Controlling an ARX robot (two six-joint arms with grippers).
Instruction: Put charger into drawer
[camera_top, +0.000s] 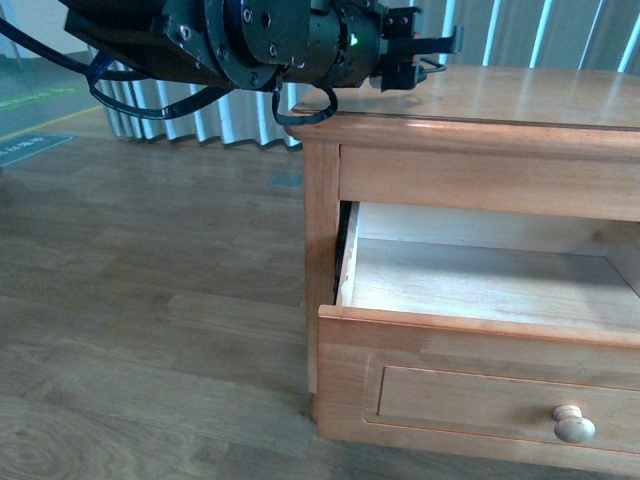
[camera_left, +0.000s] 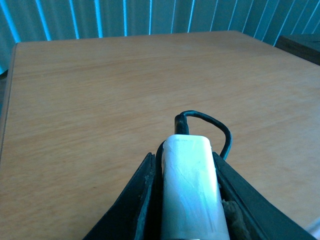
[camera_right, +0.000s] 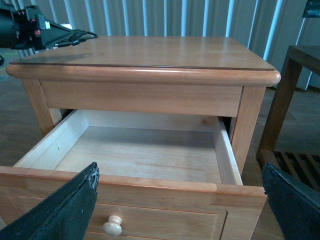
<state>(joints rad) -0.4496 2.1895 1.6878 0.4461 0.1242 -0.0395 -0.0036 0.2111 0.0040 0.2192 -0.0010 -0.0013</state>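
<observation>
The charger (camera_left: 190, 192), a white block with a thin black cable (camera_left: 216, 125) looping from its end, is clamped between the black fingers of my left gripper (camera_left: 184, 160). The gripper holds it just above the top (camera_left: 100, 100) of the wooden cabinet. In the front view the left gripper (camera_top: 432, 50) is over the cabinet top's left rear part, above and behind the drawer. The drawer (camera_right: 150, 184) is pulled out, with a pale empty interior and a round knob (camera_right: 112, 226). It also shows in the front view (camera_top: 470, 328). My right gripper (camera_right: 179, 172) is open, in front of the drawer front.
The cabinet (camera_top: 322, 250) stands on a wooden floor (camera_top: 150, 300). A darker side table with a slatted lower shelf (camera_right: 295, 105) stands close beside the cabinet. Vertical blinds (camera_right: 150, 17) hang behind.
</observation>
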